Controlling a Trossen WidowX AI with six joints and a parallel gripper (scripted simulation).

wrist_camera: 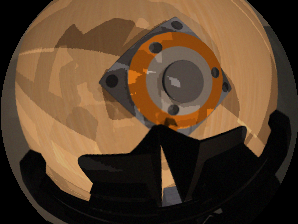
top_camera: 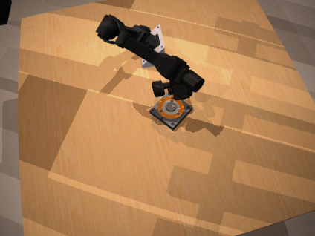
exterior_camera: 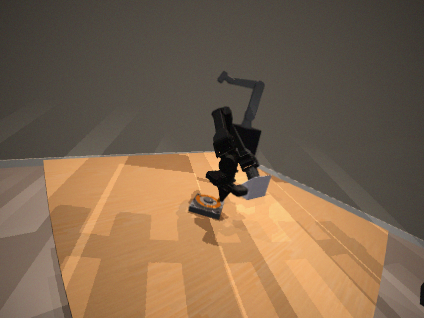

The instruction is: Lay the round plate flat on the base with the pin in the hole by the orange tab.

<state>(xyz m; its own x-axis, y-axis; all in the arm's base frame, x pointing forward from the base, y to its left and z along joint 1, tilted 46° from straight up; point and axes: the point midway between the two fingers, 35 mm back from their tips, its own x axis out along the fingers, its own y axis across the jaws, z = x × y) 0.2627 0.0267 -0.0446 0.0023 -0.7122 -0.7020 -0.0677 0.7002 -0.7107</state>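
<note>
The round plate, orange around a grey centre, sits around the dark post on the square dark grey base. Several dark holes show in the wrist view. I cannot make out the orange tab, its hole or the pin, nor tell whether the plate lies flat. My gripper is shut and empty. Its tips are at the plate's near edge in the wrist view, beside a dark patch; whether they touch it is unclear.
The arm's pale mounting block stands on the wooden table behind the base. The arm reaches from it over the base's back side. Broad shadows cross the table and the base.
</note>
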